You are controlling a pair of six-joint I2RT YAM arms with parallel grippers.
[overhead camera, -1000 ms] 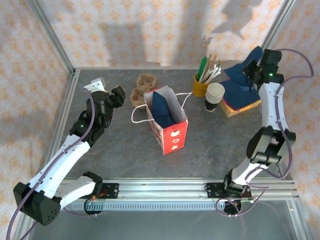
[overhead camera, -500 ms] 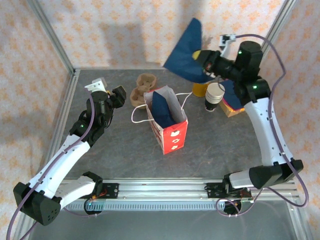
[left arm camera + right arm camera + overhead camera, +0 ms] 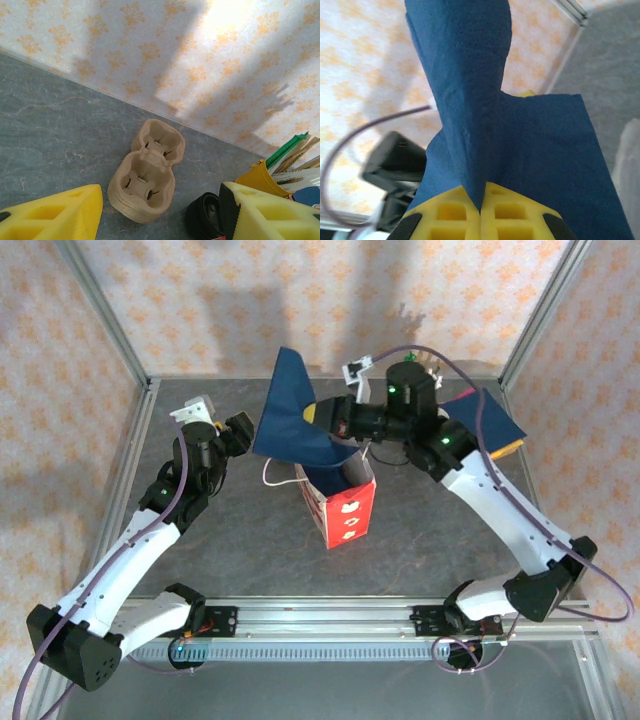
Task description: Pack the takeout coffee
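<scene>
1. The left gripper (image 3: pixel 231 432) hangs over the left of the table, fingers spread with nothing between them, facing the cardboard cup carrier (image 3: pixel 147 177)
2. In the middle, the red paper bag (image 3: pixel 347 508) stands upright and open
3. The right gripper (image 3: pixel 322 420) is pinching a blue napkin (image 3: pixel 285 418) just above the bag's mouth (probably meant to go in)
4. Where the coffee cup stands cannot be told, because the right arm covers the far right of the table; packing the cup itself looks not yet done
</scene>
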